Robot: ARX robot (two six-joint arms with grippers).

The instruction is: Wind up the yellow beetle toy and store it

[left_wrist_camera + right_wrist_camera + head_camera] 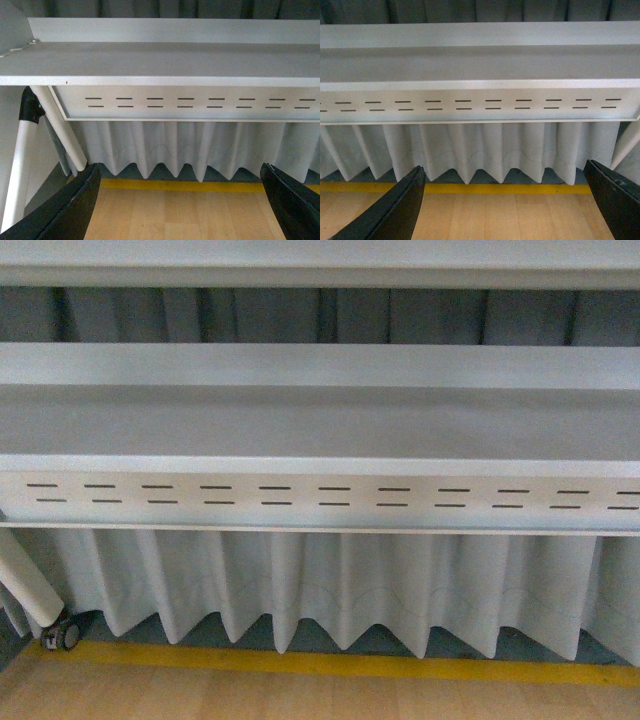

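The yellow beetle toy is out of view in all three views. My left gripper [180, 200] is open, its black fingers [75, 205] spread wide with only wooden floor between them. My right gripper [505, 202] is open too, with black fingers [400, 207] far apart and nothing held. Neither arm shows in the front view. Both wrist views face a white table from below its top.
A white shelf with a slotted front rail [320, 498] spans the front view, the table top's edge above it. A white pleated curtain [330, 585] hangs beneath. Yellow floor tape [330, 665] runs along wooden floor. A white leg with a caster [66, 635] stands at left.
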